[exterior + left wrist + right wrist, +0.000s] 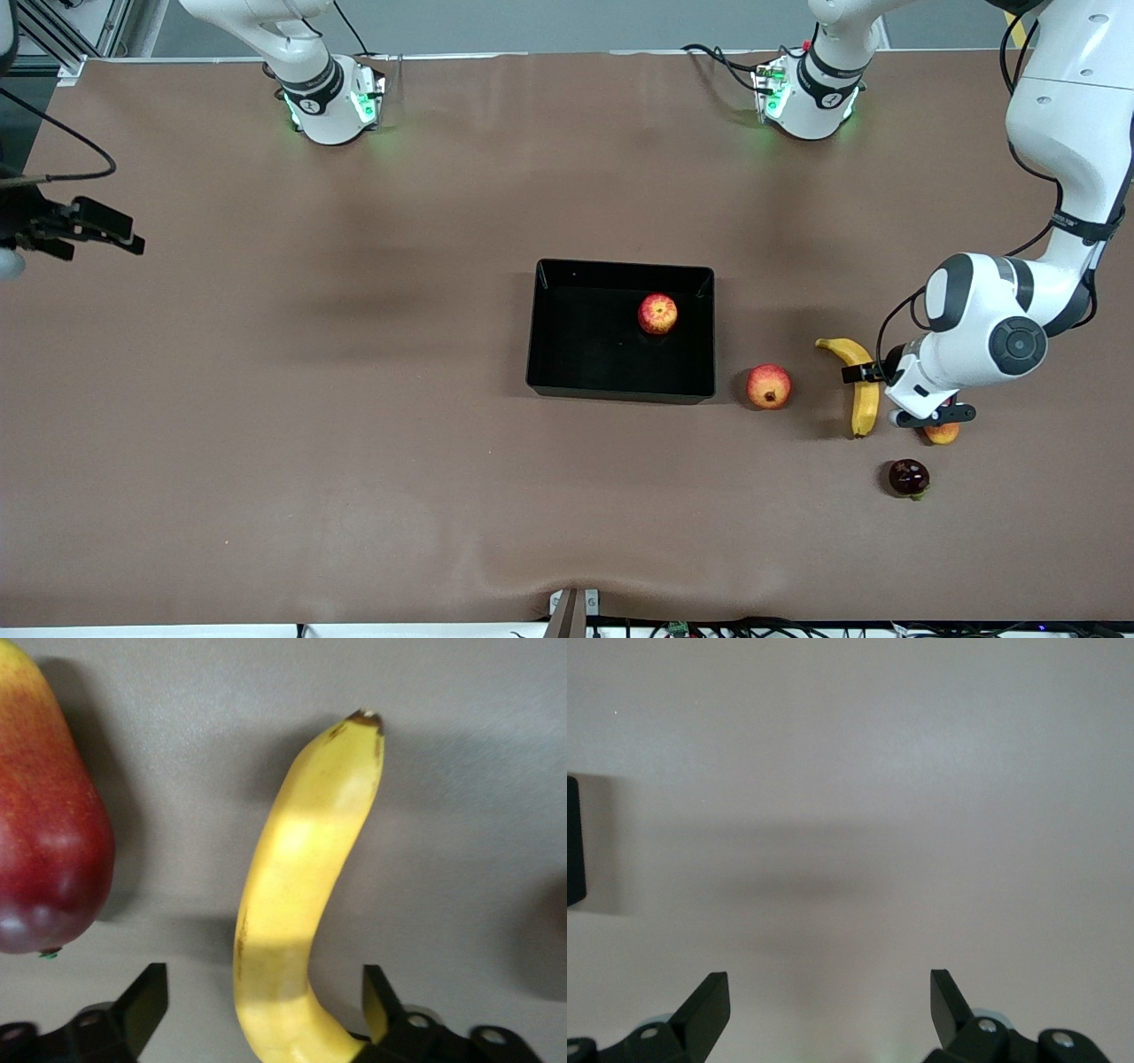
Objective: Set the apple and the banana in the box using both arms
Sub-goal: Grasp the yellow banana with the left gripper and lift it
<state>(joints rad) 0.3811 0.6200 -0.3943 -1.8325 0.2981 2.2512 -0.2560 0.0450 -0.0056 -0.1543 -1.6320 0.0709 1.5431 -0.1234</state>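
The apple [657,314] already sits in the box [554,372], toward the corner nearest the left arm's base. The banana [858,383] lies flat on the bench [354,399], well clear of the box toward the left arm's end, so that half of the job is not done.

The left gripper [905,392] is down at the banana. In the left wrist view its fingers [142,997] stand spread to either side of the banana [301,895], with bench showing between each finger and the fruit, so nothing is grasped yet. The mango [49,815] lies just beside the banana, away from the box, partly under the wrist. The round red-orange fruit [769,386] sits between banana and box, and a dark fruit [908,477] lies nearer the front camera than the banana.

The right gripper [84,232] waits over bare bench, far from the box toward the right arm's end, fingers [709,1005] released and empty.

What could go wrong: the fingers seem to straddle the banana near one end rather than its middle, though the view cuts that end off, so I can't be sure. Pinched there, the long fruit could swing or slip on the lift. A finger could also nudge the mango. The carry to the box passes over the red-orange fruit, so a low path might knock it.
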